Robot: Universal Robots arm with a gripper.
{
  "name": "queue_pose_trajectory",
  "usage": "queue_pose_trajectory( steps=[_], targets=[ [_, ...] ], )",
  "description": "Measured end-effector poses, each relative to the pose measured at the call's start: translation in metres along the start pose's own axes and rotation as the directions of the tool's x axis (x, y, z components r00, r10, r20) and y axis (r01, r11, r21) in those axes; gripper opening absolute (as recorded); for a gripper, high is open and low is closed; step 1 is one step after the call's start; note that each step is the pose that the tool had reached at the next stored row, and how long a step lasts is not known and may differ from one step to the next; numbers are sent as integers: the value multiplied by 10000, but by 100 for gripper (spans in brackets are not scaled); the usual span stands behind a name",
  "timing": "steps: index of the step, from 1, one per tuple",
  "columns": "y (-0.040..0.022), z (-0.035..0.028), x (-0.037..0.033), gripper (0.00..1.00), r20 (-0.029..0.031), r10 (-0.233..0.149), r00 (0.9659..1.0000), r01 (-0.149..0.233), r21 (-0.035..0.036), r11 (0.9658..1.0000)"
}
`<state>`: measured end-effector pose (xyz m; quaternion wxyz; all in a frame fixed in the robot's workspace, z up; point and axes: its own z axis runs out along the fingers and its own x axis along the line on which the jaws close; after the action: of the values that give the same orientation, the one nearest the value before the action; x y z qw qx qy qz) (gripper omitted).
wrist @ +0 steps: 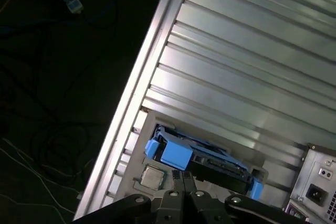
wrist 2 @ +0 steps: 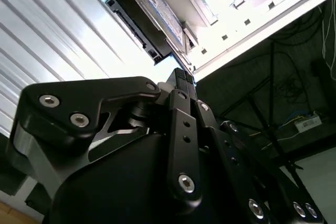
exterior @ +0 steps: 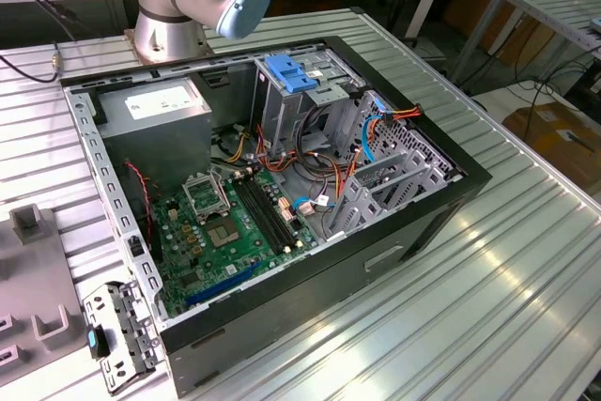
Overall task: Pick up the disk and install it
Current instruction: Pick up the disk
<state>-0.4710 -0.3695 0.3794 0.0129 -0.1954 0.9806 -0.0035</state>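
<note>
The disk point(wrist: 215, 162) lies flat on a grey holder point(wrist: 137, 157) at the edge of the ribbed metal table, with blue plastic rails along its sides. In the second wrist view the disk point(wrist 2: 149, 17) shows its labelled face and dark edge. My gripper point(wrist: 184, 178) hangs well above the disk, near one long side, its two black fingers pressed together with nothing between them. The gripper point(wrist 2: 181, 77) tips end high above the disk, apart from it.
The open computer case point(exterior: 451, 204) lies on the table with its motherboard, cables and a blue-topped drive cage point(exterior: 291, 72). A loose metal bracket point(exterior: 117, 335) lies by the case. A processor chip point(wrist: 152, 177) sits beside the disk. A grey box point(wrist: 317, 182) stands nearby.
</note>
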Motion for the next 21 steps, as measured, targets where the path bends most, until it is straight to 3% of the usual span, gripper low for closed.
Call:
queue_pose_trajectory(
  steps=[4, 7, 13, 15, 17, 19, 20, 21],
  targets=[
    [0, 1, 0, 11, 7, -574, 9984, 574, -13, 9984],
    [0, 2, 0, 11, 15, -1159, 9933, 1159, -27, 9933],
    [0, 6, 0, 11, 35, -2406, 9706, 2406, -54, 9706],
    [0, 8, 0, 11, 46, -3011, 9536, 3012, -66, 9536],
    [0, 9, 0, 11, 53, -3362, 9418, 3362, -73, 9417],
    [0, 10, 0, 11, 62, -3750, 9270, 3750, -81, 9270],
    [0, 11, 0, 11, 66, -3980, 9174, 3981, -85, 9173],
    [0, 12, 0, 11, 70, -4131, 9107, 4131, -88, 9106]
  ],
)
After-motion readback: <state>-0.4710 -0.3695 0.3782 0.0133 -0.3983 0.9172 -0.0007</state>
